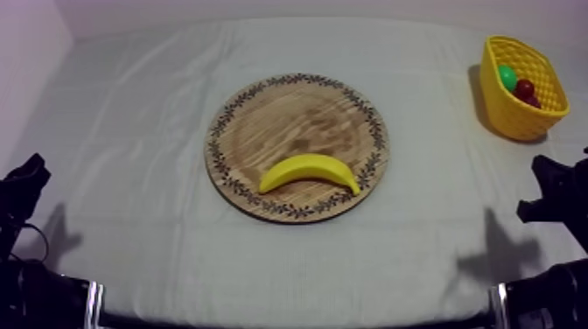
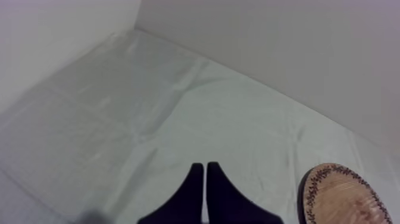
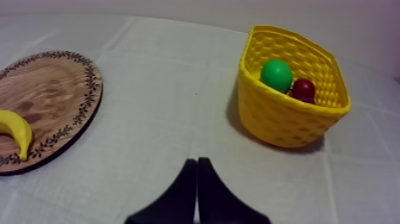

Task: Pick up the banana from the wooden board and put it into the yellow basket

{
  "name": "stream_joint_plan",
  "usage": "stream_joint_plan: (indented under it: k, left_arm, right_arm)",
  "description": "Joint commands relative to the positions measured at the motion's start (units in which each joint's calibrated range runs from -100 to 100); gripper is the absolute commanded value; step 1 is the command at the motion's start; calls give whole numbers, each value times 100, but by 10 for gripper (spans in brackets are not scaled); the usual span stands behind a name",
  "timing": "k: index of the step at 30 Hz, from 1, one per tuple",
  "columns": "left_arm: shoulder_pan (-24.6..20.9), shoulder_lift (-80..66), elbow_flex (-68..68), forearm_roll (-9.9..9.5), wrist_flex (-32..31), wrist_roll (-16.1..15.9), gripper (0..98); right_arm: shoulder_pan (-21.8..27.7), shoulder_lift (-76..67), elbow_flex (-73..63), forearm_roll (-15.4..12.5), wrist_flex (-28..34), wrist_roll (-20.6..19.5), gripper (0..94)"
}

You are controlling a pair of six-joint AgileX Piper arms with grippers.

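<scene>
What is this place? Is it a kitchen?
Probably a robot lab, not a kitchen: a cloth-covered table against bare walls, a toy banana on a wooden board, and black robot arms at both sides.

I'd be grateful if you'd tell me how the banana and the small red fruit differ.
The banana is yellow, long and curved; the small red fruit is dark red and round. The banana is clearly larger than the small red fruit. The banana lies on the wooden board, near its rim; the small red fruit sits in the yellow basket beside a green round fruit. Both are toy fruit.
</scene>
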Motion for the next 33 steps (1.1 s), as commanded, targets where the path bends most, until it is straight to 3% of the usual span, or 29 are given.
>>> stream_joint_plan:
  k: [1,11,19,29,33]
  left_arm:
    - [-1,4,0,-2,0,-1,1]
    - [-1,4,0,-2,0,-1,1]
    - [-1,4,0,-2,0,-1,1]
    - [-1,4,0,-2,0,-1,1]
    - [-1,4,0,-2,0,-1,1]
  right_arm:
    - [98,-13,0,-1,-2,-28,5]
    - [98,-13,0,-1,-2,70,5]
    - [56,-10,0,-7,-50,502,4]
    - [63,510,-389,426,-187,308,4]
    - [161,1008,-1068,437,-21,315,4]
